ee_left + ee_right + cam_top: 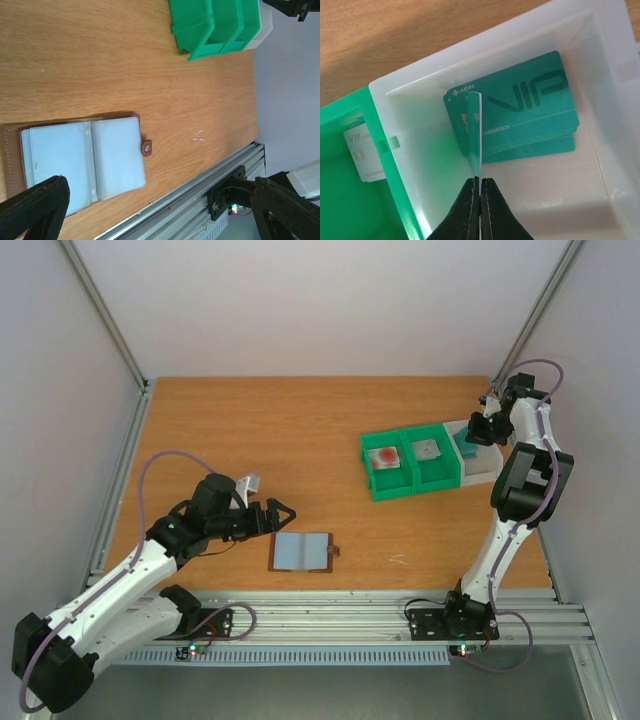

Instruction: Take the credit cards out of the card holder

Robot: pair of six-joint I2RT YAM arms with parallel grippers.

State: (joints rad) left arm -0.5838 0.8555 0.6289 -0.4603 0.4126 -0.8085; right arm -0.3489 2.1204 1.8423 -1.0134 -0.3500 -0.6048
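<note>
The card holder (302,552) lies open and flat near the table's front edge, blue-grey pockets up, tab to the right. It also shows in the left wrist view (80,160). My left gripper (281,514) is open and empty, just left of and above it; in its wrist view (160,200) the jaws stand wide apart. My right gripper (486,426) hangs over the white bin (482,472). In its wrist view it (480,186) is shut on a teal credit card (478,135) held edge-on above a stack of teal cards (530,110). A pinkish card with a red blot (387,456) and a grey card (428,450) lie in the green bins.
Two joined green bins (410,486) stand at the right middle of the table, the white bin against their right side. A pale VIP card (365,155) shows in the green bin (340,200) beside it. An aluminium rail (200,190) runs along the front edge.
</note>
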